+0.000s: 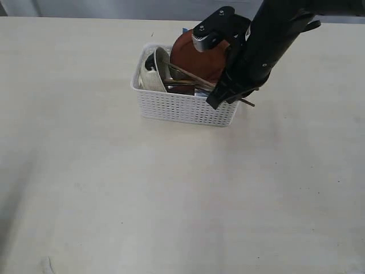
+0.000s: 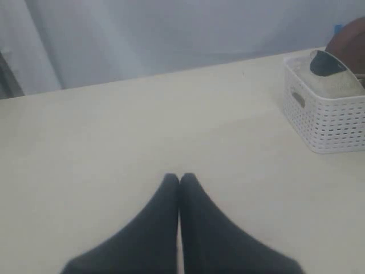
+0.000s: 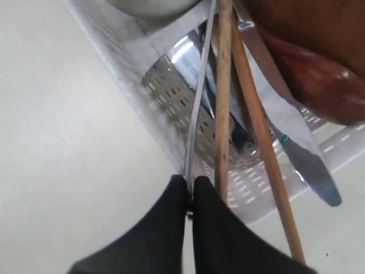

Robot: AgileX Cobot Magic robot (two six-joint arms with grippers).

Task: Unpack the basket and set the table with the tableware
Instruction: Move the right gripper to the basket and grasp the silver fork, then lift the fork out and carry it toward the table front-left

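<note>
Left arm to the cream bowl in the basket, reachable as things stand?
Probably yes. The bowl sits at the basket's left end, bare table lies between it and the left gripper, and the right gripper, shut on a thin steel utensil, works the opposite end. The left gripper must open first.

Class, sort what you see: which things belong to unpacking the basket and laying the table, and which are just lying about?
Belongs: basket, table, bowl, plate, chopsticks, knife, spoon, thin steel utensil pinched by the right gripper.
Lying about: blue bag behind the plate; left gripper, shut, idle.
</note>
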